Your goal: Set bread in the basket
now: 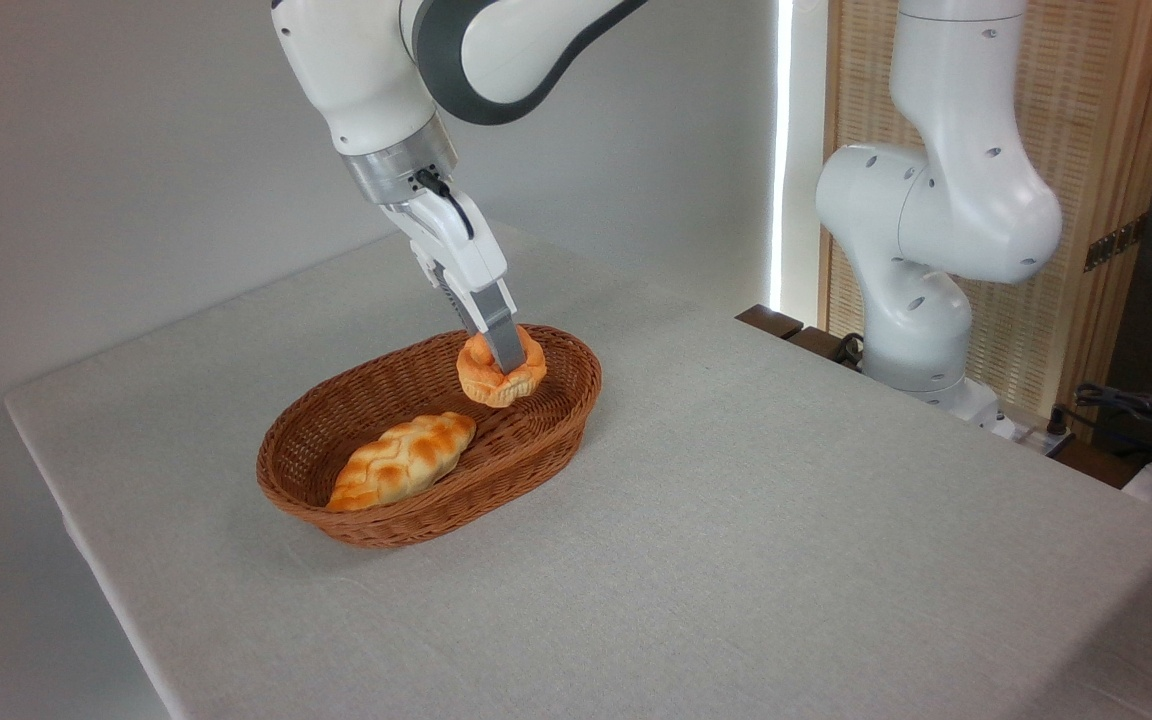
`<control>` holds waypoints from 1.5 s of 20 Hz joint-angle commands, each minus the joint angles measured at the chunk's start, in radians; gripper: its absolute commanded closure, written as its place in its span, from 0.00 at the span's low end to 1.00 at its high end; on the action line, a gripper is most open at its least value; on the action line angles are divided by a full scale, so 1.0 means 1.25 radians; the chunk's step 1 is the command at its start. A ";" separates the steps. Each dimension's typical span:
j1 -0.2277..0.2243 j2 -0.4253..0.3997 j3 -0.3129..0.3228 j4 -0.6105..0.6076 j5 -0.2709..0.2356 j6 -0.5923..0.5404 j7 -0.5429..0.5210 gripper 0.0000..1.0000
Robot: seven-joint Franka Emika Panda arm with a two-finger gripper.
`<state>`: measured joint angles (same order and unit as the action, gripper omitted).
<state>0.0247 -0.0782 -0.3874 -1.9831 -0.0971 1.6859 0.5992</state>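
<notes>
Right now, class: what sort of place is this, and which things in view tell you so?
Probably a robotics lab set up for a test: a robot arm fixed beside a cloth-covered table, cables at the right, and only a basket of bread laid out.

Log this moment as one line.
claw: shut on bun | bun: over basket, far end | loaf: in basket
</notes>
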 commanded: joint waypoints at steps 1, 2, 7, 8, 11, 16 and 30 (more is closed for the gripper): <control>0.005 0.000 -0.003 0.005 -0.017 -0.003 -0.004 0.00; 0.005 -0.002 -0.002 0.006 -0.017 -0.003 -0.004 0.00; 0.005 -0.006 -0.001 0.008 -0.013 -0.004 -0.004 0.00; 0.005 -0.009 0.002 0.011 -0.013 -0.003 -0.004 0.00; 0.006 -0.015 0.040 0.068 -0.013 -0.004 -0.002 0.00; 0.006 -0.023 0.172 0.185 -0.018 -0.006 0.022 0.00; 0.005 0.029 0.309 0.339 -0.051 -0.122 0.085 0.00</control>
<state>0.0337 -0.1247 0.0167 -1.6662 -0.1480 1.5937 0.7593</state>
